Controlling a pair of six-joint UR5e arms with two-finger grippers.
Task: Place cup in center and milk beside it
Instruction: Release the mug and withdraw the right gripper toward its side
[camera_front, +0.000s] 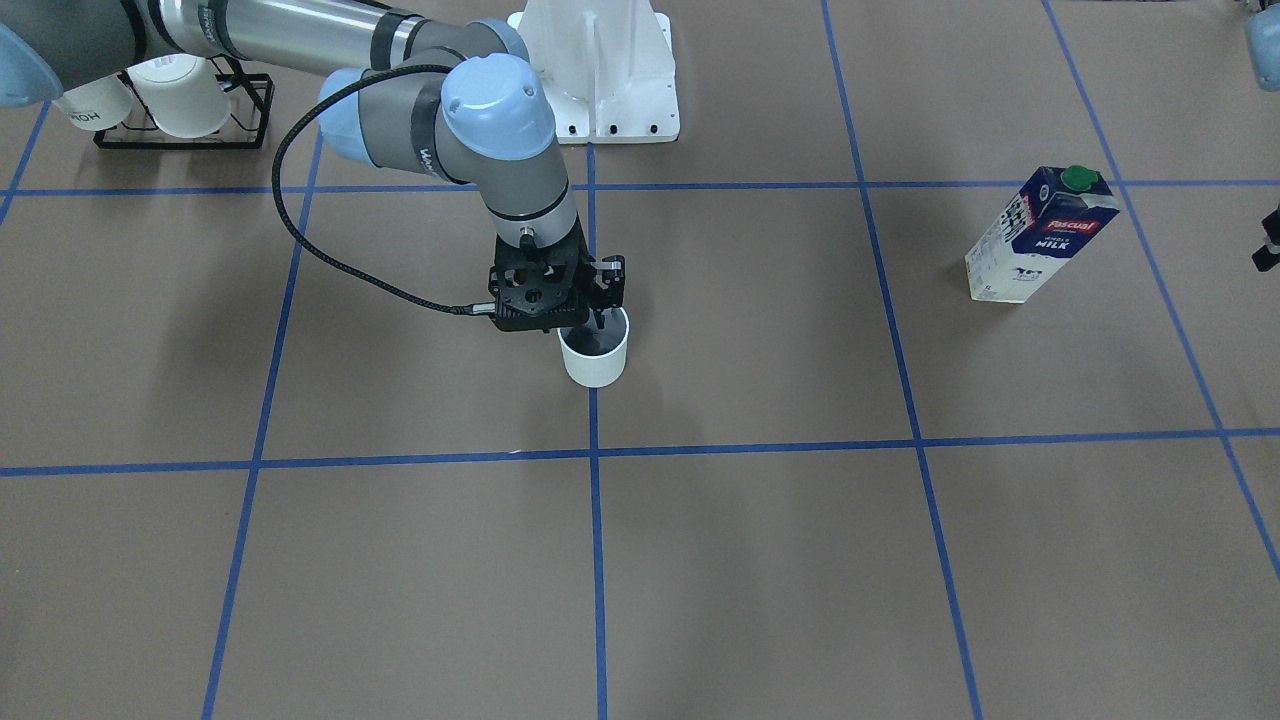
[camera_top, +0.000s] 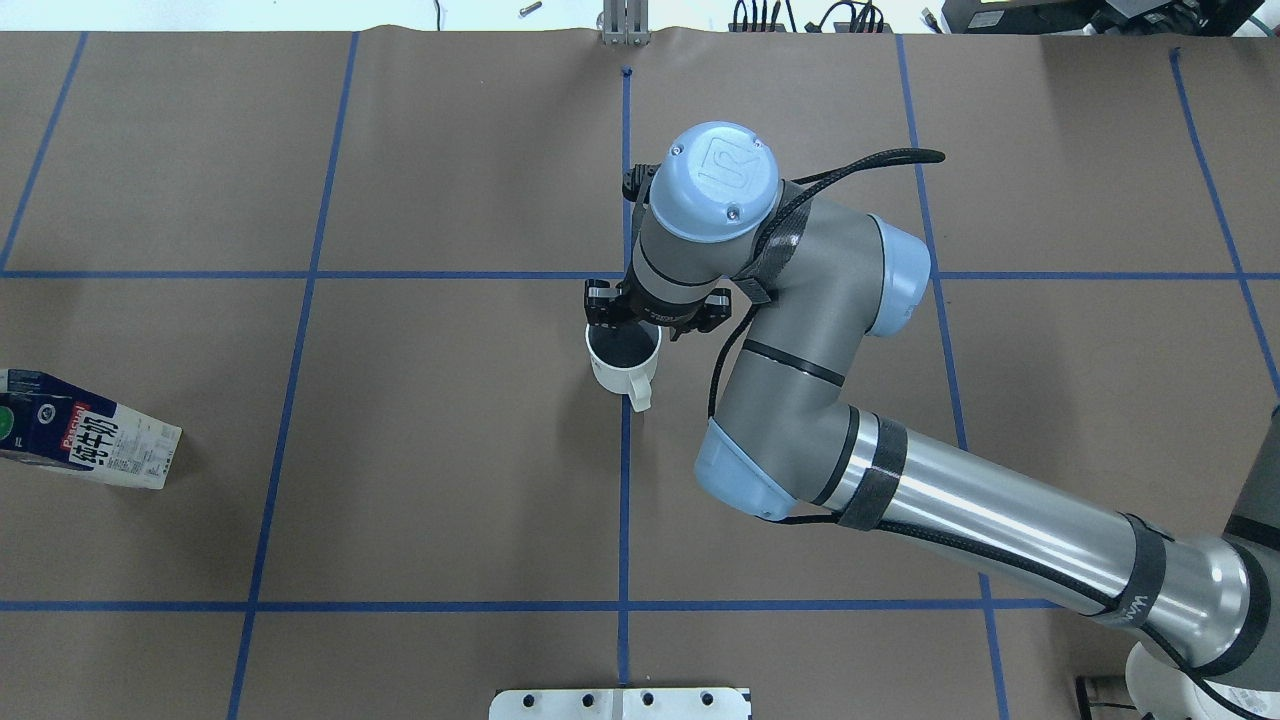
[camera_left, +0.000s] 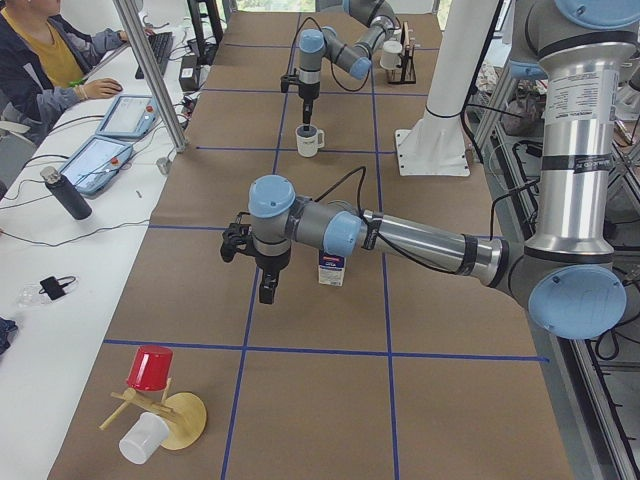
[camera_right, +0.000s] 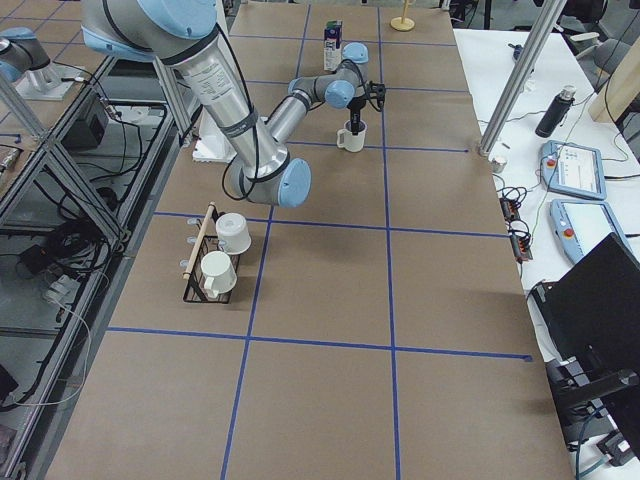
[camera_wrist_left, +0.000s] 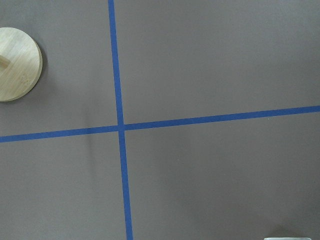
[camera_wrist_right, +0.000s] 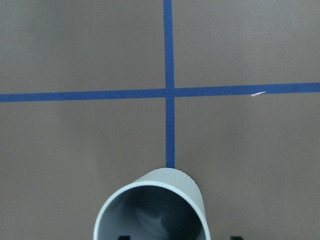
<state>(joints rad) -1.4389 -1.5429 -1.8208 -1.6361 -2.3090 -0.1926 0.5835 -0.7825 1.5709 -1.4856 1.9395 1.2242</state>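
Note:
The plain white cup (camera_front: 596, 357) stands upright on the central blue tape line (camera_top: 624, 500), in the middle of the brown surface. Its handle (camera_top: 640, 396) points toward the robot's base. My right gripper (camera_front: 600, 318) hangs over the cup's rim, which straddles one cup wall; the right wrist view shows the cup (camera_wrist_right: 150, 210) with the fingertips wide apart, so it is open. The milk (camera_front: 1040, 235) stands upright far off on my left side, and shows in the overhead view (camera_top: 85, 430). My left gripper (camera_left: 267, 286) hovers near the carton (camera_left: 331, 268), apart from it; I cannot tell its state.
A black rack with white mugs (camera_front: 180, 100) stands at the back on my right side. The white arm mount (camera_front: 600, 70) is at the table's back middle. A wooden stand with a red cup (camera_left: 155, 395) is at my far left, and its base shows in the left wrist view (camera_wrist_left: 17, 65).

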